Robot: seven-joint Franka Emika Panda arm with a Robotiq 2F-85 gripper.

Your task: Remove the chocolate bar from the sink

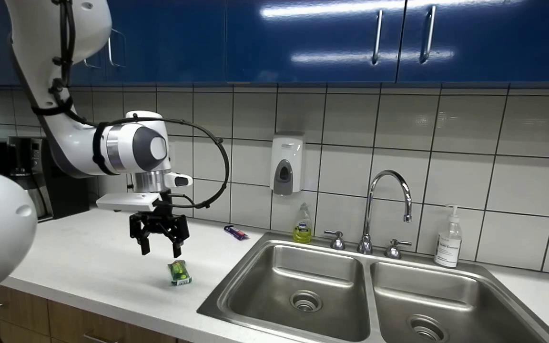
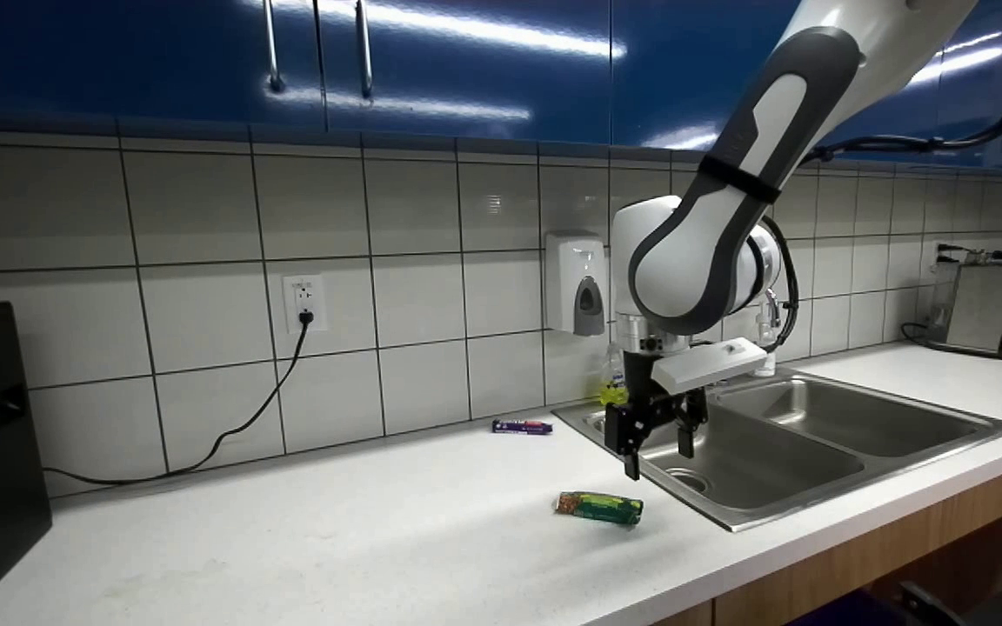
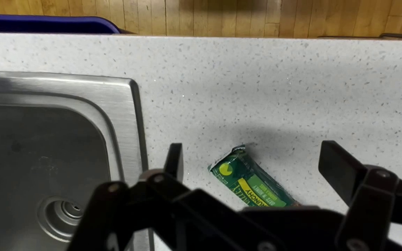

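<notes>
Inward from the front edge of the counter [image 1: 88, 257], I remotely log: one granola bar [image 3: 251, 183], green-wrapped, outside the sink [image 3: 122, 111], near its rim, as tasked; above it my claw [image 1: 161, 249], jaws apart, empty, presumably since nothing needs lifting; near the back edge, one purple packet [image 2: 522, 427].

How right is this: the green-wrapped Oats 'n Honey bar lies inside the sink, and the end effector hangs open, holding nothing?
The location is wrong: the green-wrapped Oats 'n Honey bar lies on the speckled countertop beside the stainless-steel sink, as the wrist view shows. The end effector does hang open, holding nothing.
</notes>
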